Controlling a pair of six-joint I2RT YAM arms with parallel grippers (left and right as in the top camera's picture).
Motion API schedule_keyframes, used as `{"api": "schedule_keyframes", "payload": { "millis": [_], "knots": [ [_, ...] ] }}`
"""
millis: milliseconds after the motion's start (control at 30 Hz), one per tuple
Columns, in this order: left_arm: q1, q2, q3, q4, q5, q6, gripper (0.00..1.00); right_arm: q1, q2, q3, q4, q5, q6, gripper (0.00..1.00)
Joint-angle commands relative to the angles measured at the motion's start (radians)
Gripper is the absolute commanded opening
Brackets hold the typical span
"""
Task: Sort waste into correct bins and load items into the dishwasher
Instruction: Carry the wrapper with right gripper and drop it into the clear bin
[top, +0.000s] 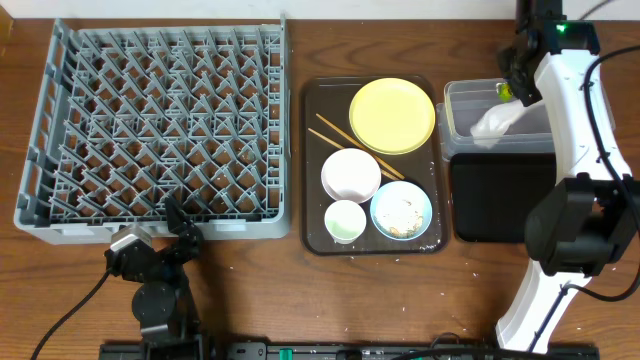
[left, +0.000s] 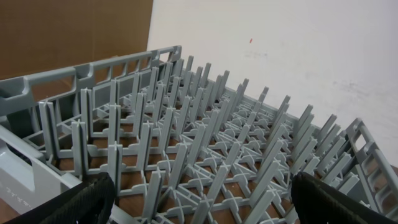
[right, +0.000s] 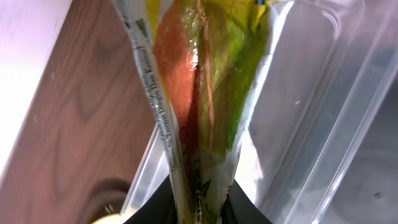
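One-handed job: we're dangling the snack wrapper (right: 205, 93) over the clear tub (right: 323, 112) to bin it, right fingers (right: 155, 211) pinching it, left fingers (left: 74, 202) spread.

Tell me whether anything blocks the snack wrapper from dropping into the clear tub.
Nothing visible does. The right claw pinches the snack wrapper over the open clear tub; only a crumpled napkin lies inside.
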Motion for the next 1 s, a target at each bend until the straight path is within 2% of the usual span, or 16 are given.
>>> {"api": "schedule_keyframes", "payload": {
  "millis": [0, 133, 200, 233, 333, 467, 533, 633, 767, 800, 867, 967],
  "knots": [
    [0.005, -0.006, -0.021, -0.034, -0.001, 0.013, 0.92, -0.009, 0.029, -0.008, -0.003, 0.021, 0.171, 0.17],
    [0.005, -0.006, -0.021, -0.034, -0.001, 0.013, 0.92, -0.009, 0.03, -0.008, -0.011, 0.021, 0.172, 0.17],
    [0.005, -0.006, -0.021, -0.034, -0.001, 0.013, 0.92, -0.009, 0.03, -0.008, -0.023, 0.021, 0.169, 0.35],
    [0.005, -0.006, -0.021, -0.034, -0.001, 0.013, 0.92, -0.009, 0.03, -0.008, -0.027, 0.021, 0.168, 0.52],
    [0.005, -0.006, -0.021, -0.034, -0.001, 0.013, 0.92, -0.009, 0.03, -0.008, -0.031, 0.021, 0.111, 0.8],
    [0.005, -0.006, -0.021, -0.034, -0.001, 0.013, 0.92, -0.009, 0.021, -0.006, -0.022, 0.022, -0.024, 0.95],
    [0.005, -0.006, -0.021, -0.034, -0.001, 0.013, 0.92, -0.009, 0.004, -0.006, -0.014, 0.021, -0.114, 0.99],
    [0.005, -0.006, -0.021, -0.034, -0.001, 0.013, 0.92, -0.003, -0.038, -0.006, 0.005, 0.01, -0.283, 0.98],
    [0.005, -0.006, -0.021, -0.034, -0.001, 0.013, 0.92, 0.021, -0.12, -0.006, 0.01, -0.129, -0.6, 0.82],
    [0.005, -0.006, -0.021, -0.034, -0.001, 0.013, 0.92, 0.03, -0.143, -0.006, 0.005, -0.194, -0.69, 0.83],
    [0.005, -0.006, -0.021, -0.034, -0.001, 0.013, 0.92, 0.052, -0.177, -0.006, -0.023, -0.304, -0.805, 0.92],
    [0.005, -0.006, -0.021, -0.034, -0.001, 0.013, 0.92, 0.098, -0.205, -0.006, -0.109, -0.404, -0.86, 0.96]
  ]
}}
